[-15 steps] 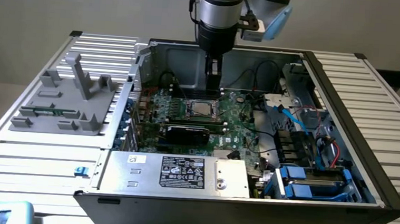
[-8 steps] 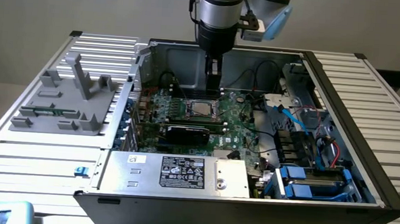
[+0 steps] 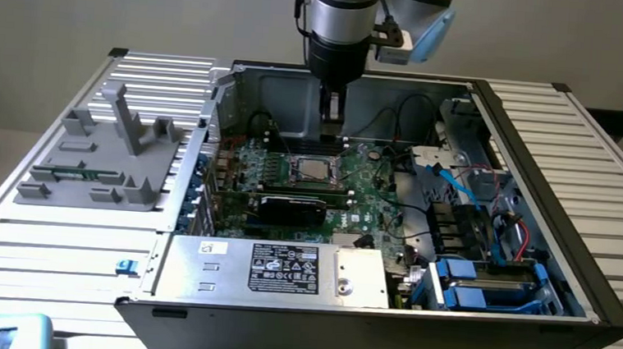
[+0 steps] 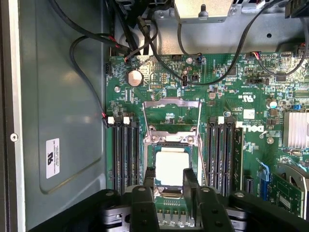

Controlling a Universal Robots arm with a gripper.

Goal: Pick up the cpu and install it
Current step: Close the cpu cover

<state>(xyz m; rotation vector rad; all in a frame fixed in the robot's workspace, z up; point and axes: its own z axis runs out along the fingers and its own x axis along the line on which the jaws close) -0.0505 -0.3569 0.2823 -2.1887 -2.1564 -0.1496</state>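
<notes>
- Small silver square cpu (image 4: 171,166) sits in the dark metal-framed socket (image 4: 150,154), in the middle of the exterior view.
- Black gripper (image 4: 170,180) hovers above it, jaws apart, holding nothing.

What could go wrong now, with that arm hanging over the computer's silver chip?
The cpu seems to lie in the socket, with the end effector close above it; an off-centre push could seat it crooked. The socket's metal frame stands open nearby and might get caught. Memory sticks flank the socket closely, so sideways drift could strike them.
</notes>
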